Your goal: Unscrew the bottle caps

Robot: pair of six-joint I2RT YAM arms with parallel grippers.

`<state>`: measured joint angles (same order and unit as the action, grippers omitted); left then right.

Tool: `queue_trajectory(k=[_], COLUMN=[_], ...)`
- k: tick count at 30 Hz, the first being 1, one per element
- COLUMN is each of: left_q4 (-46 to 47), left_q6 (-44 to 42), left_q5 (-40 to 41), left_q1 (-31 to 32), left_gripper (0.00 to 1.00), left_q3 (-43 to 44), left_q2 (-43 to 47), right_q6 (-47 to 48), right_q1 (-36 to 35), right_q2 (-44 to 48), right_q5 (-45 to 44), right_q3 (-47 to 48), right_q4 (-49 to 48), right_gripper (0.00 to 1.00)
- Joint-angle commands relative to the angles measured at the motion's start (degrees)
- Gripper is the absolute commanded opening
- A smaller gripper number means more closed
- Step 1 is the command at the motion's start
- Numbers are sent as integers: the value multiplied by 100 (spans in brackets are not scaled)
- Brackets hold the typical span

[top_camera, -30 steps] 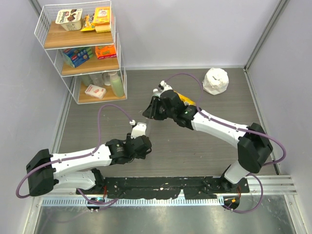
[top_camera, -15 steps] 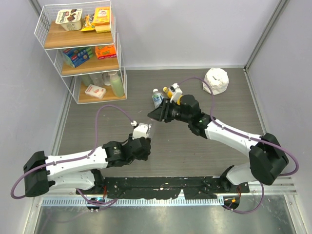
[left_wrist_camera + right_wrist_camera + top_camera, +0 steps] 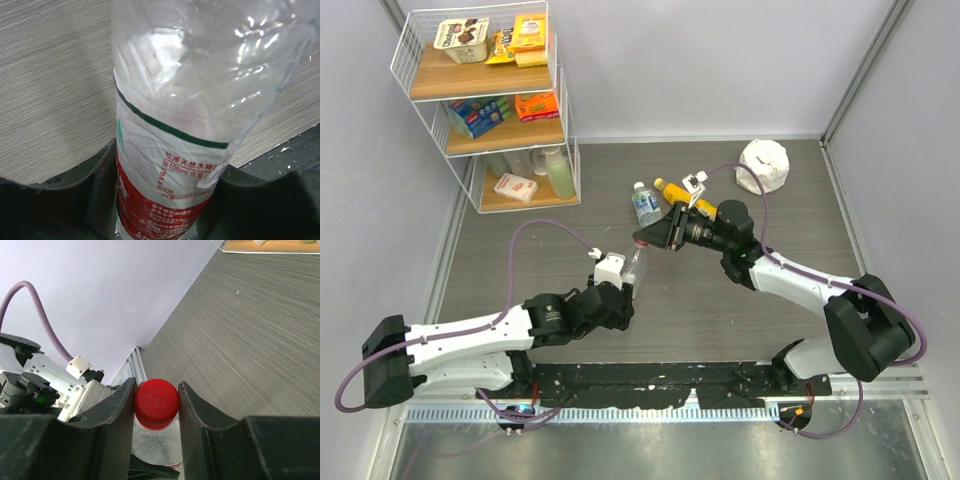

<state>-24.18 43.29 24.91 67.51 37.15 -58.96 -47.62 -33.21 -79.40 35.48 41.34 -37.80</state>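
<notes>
Red cap (image 3: pixel 156 404) sits pinched between the right gripper's (image 3: pixel 156 390) fingers (image 3: pixel 120 412), set to twist. Left gripper (image 3: pixel 167 197) clamps the clear bottle (image 3: pixel 190 100) at its red label as a counter-hold so the body can't spin. Blue-label bottle (image 3: pixel 643 204) and yellow bottle (image 3: pixel 673 190) lie on the table (image 3: pixel 520 230) behind, caps on.

1. The top view looks down from above and behind the arm bases (image 3: pixel 790 372), taking in the whole worktop (image 3: pixel 800 200).
2. The left wrist view sits very close against the red-label bottle (image 3: pixel 170 150), looking along its side.
3. The right wrist view faces the red cap (image 3: pixel 156 402) end-on, close up.
4. All three share that bottle.
</notes>
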Motion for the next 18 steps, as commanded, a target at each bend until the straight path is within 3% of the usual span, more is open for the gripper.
queue_trajectory(k=[1, 12, 15, 17, 18], left_q4=[-315, -201, -209, -201, -209], left_q6=[321, 294, 303, 321, 329], left_q5=[85, 58, 41, 58, 67], left_q1=[-80, -80, -80, -80, -80], left_gripper=[0, 0, 0, 0, 0], left_q3=[-181, -225, -225, -234, -225], left_q2=[-63, -116, -168, -169, -160], right_q6=[-222, -336, -301, -353, -371], right_q1=[139, 210, 219, 218, 210], right_q2=[188, 258, 232, 188, 179], right_q5=[-58, -463, -507, -516, -516], right_q3=[137, 225, 251, 278, 287], right_q4=[-677, -597, -527, -509, -509], right_gripper=[2, 16, 27, 41, 55])
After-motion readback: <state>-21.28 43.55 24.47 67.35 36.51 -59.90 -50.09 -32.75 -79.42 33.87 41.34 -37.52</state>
